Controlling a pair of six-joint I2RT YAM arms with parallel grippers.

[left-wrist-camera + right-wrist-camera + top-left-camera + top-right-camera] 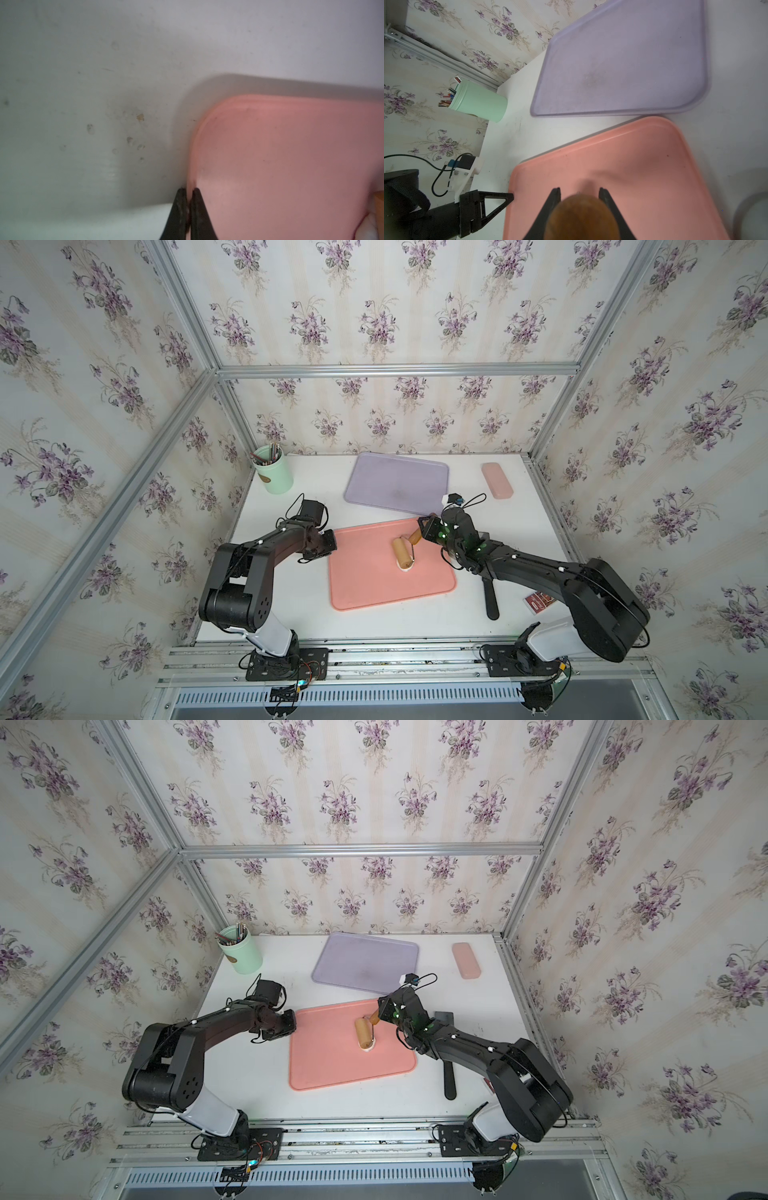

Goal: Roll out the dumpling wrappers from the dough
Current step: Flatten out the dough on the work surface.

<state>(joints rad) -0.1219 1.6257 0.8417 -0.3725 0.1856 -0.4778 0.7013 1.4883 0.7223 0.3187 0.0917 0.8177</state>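
I am seeing the left claw [188, 192] pinching the pink tray [374, 585] rim, and the right claw [579, 191] gripping the roller [402, 552] over dough [406, 569].

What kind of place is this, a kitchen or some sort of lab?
Probably a lab booth dressed like a home: floral wallpaper on an aluminium frame, the left arm and right arm bolted to a rail, a rolling pin on a pink tray.
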